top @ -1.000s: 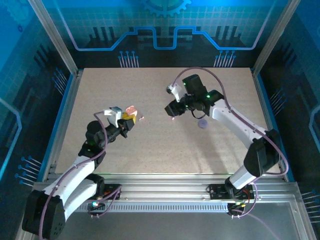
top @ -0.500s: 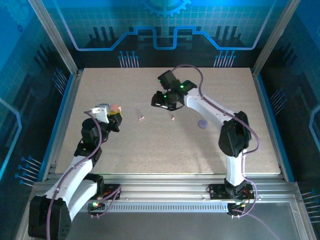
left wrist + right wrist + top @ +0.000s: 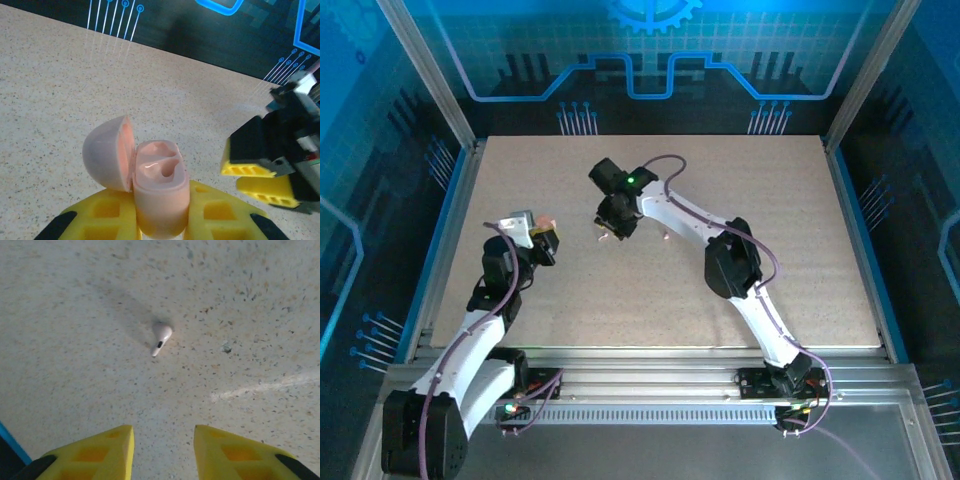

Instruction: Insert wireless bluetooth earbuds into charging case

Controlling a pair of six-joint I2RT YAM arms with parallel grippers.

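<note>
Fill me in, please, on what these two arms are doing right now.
The left gripper is shut on a pale pink rounded charging case, holding it upright with its domed lid flipped open; its wells look empty. The right gripper hovers with open jaws above a small pinkish-white earbud lying on the speckled beige table, not touching it. No earbud is in the case yet.

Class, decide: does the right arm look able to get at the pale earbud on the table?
Probably yes: the earbud lies on bare table just ahead of the right arm's parted jaws, with nothing between.
</note>
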